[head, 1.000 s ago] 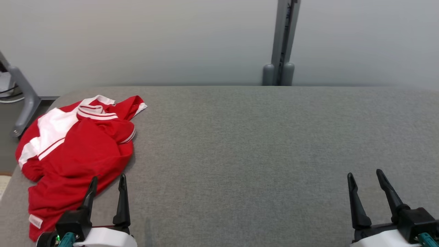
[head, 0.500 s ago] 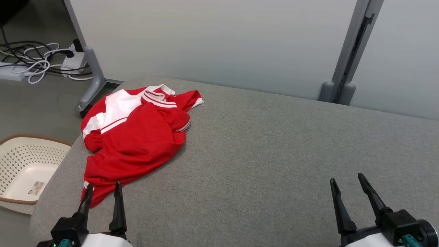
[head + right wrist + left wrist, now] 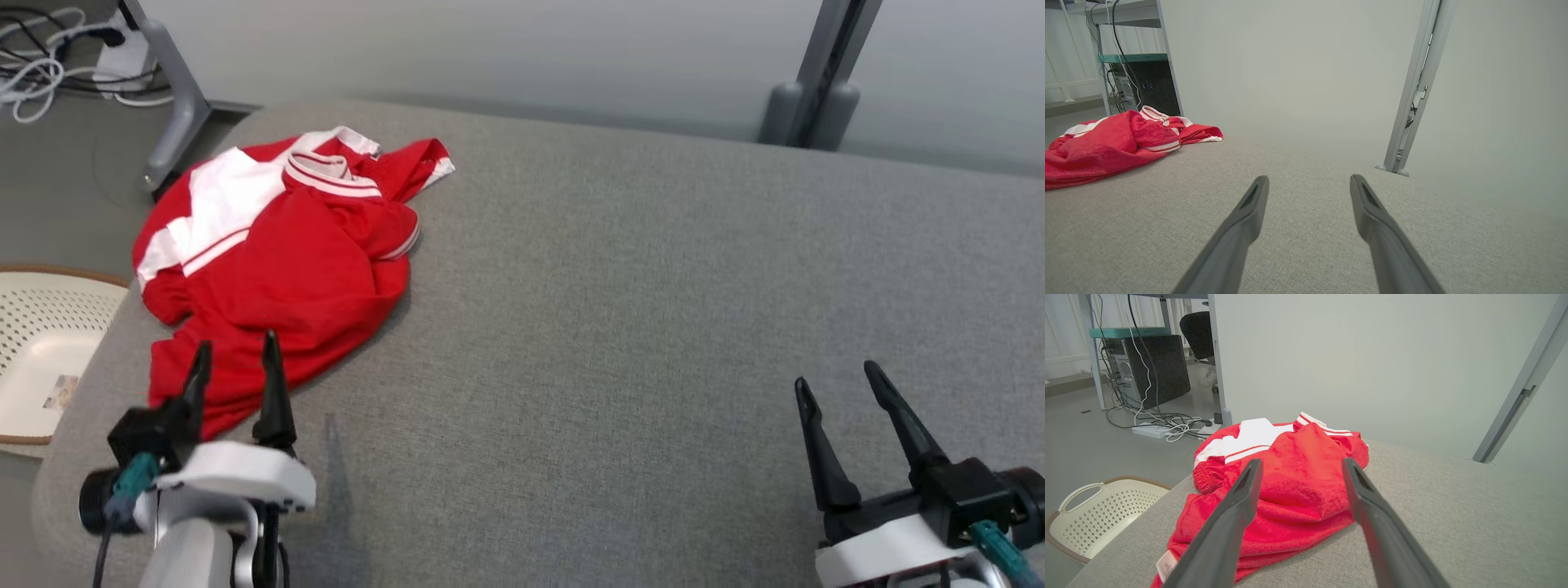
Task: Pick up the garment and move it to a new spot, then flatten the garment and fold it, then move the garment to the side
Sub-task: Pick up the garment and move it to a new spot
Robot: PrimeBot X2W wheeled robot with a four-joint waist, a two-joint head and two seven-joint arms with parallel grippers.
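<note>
A crumpled red garment [image 3: 269, 261] with white panels and striped trim lies at the far left of the grey padded surface [image 3: 653, 310]. My left gripper [image 3: 235, 347] is open, its fingertips over the garment's near hem; whether they touch the cloth I cannot tell. The left wrist view has the garment [image 3: 1290, 486] bunched straight ahead between the spread fingers [image 3: 1237, 514] of the left gripper [image 3: 1300, 465]. At the near right, my right gripper [image 3: 837, 376] stands open above bare fabric, far from the garment. In the right wrist view the garment [image 3: 1114, 145] lies at the left, beyond the open right gripper [image 3: 1309, 181].
A cream perforated basket [image 3: 49, 343] with a brown rim stands on the floor left of the surface. Cables and a power strip [image 3: 49, 57] lie on the floor beyond it, by a grey stand leg [image 3: 175, 106]. A grey post [image 3: 816, 82] rises behind the surface's far edge.
The head camera has turned left and tilted down, bringing the basket and floor cables into view. My left gripper now sits higher in view, fingertips over the garment's hem. The garment lies as before.
</note>
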